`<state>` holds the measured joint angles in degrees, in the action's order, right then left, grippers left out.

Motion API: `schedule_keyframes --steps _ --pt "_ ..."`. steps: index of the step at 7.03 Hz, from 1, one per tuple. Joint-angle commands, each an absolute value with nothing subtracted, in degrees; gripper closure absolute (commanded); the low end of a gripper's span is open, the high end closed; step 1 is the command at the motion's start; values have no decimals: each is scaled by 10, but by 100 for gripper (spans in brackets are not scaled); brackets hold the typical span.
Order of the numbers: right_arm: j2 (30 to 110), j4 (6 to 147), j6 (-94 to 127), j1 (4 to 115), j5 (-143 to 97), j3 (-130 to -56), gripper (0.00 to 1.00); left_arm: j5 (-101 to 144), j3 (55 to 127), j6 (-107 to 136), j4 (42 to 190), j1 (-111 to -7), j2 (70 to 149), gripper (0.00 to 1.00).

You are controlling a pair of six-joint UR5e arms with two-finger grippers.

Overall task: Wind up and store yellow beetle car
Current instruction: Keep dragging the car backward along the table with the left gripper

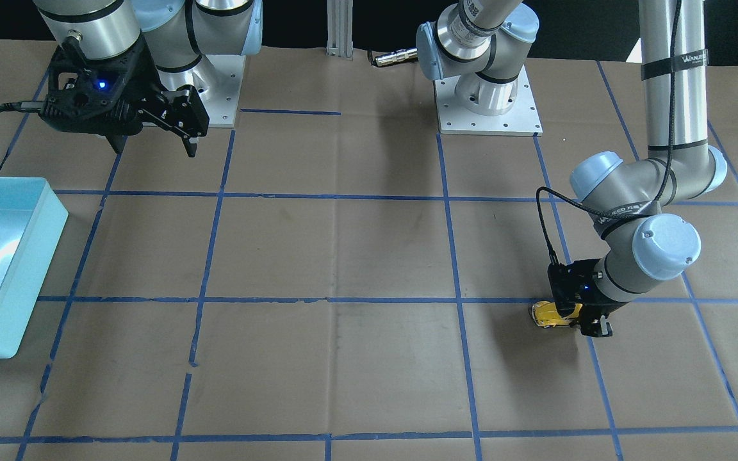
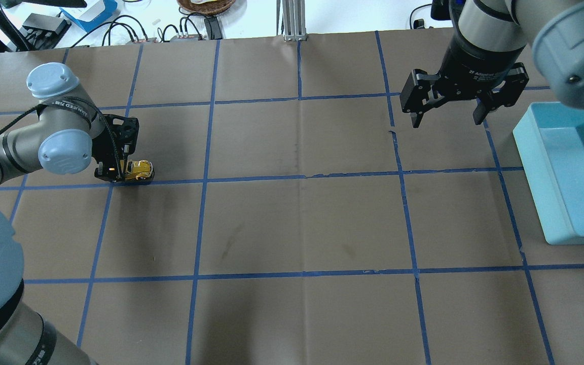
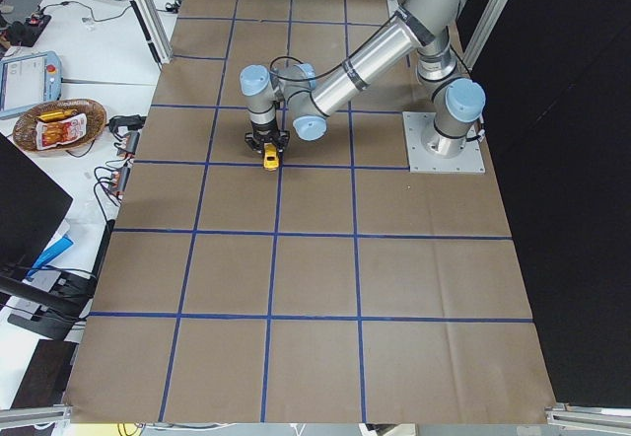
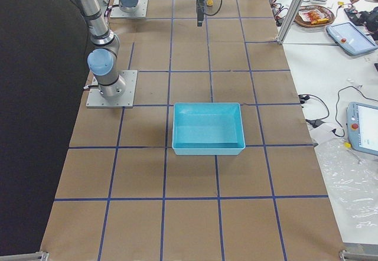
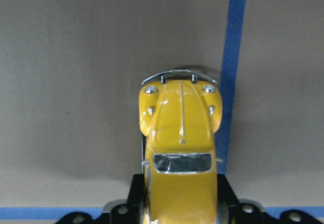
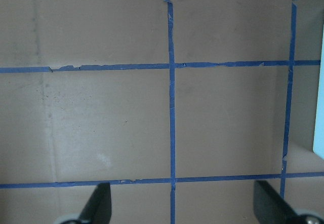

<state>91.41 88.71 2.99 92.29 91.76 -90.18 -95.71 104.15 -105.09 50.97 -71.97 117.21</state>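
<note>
The left gripper [image 2: 118, 174] is low at the table. Its two fingers squeeze the back end of the yellow beetle car [image 2: 141, 169]. The car is down by the brown paper on the robot's left side, right beside a blue line.

The right gripper [image 2: 445, 121] hangs in the air with its fingers wide apart and nothing in them. It is near the light blue tub [image 1: 39, 256].

The table [image 2: 297, 223] is covered in brown paper. Blue tape lines [image 2: 251, 178] make big squares on it. Past the table are white benches with cables and a basket of snacks [image 3: 61, 125].

The car is tiny, round and bright yellow. It has a dark front window, a silver bumper and small round lights on its nose.
</note>
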Motion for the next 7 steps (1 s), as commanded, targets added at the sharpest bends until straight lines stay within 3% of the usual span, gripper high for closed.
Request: schedule_keyframes --steps 1,7 --pt "914 887 30 923 918 -902 1 -957 1042 -1056 510 -716 1172 100" --pt "913 887 30 923 918 -902 1 -948 1035 -1097 511 -671 1175 100"
